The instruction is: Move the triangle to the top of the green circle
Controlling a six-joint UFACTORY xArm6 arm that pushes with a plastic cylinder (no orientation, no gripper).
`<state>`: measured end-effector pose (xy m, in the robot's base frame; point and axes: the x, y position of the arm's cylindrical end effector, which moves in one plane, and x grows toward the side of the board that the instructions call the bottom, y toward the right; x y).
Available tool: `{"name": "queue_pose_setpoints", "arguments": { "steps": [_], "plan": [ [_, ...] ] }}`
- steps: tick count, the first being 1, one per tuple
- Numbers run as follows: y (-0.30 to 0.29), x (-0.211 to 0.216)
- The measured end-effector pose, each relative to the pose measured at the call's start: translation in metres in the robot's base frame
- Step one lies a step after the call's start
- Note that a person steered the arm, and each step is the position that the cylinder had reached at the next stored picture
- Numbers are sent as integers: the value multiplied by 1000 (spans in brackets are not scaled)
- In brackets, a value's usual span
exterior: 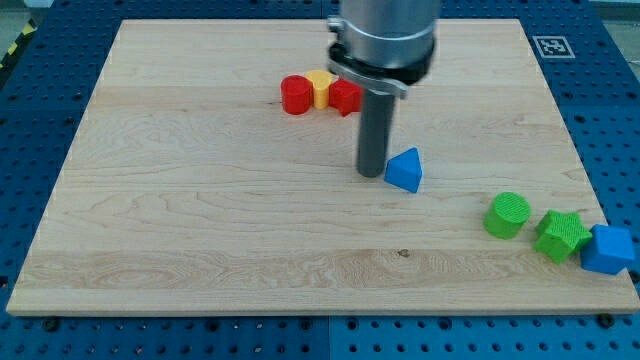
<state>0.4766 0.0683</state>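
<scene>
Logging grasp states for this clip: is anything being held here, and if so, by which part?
Nothing is held. My tip sits just to the view's left of the blue triangle, close enough that contact cannot be told.

Two red blocks (295, 95) (346, 97), two green (508, 215) (561, 235), two blue (405, 170) (608, 249), one yellow (320, 86)

My tip (371, 175) stands on the desk (200, 220) just beside the blue triangle (405, 170), on its left in the view. Toward the view's top, the red cylinder (295, 95), yellow block (320, 88) and red block (346, 97) sit touching in a row. Well apart at the lower right, the green circle (508, 215), green star (561, 235) and blue cube (608, 250) line up left to right.
</scene>
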Motion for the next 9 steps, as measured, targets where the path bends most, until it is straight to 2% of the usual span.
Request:
{"name": "queue_pose_setpoints", "arguments": {
  "steps": [1,2,3,4,6,8,9],
  "plan": [
    [39,21],
    [52,21],
    [92,21],
    [103,21],
    [108,-18],
    [149,4],
    [149,-16]
  ]
}}
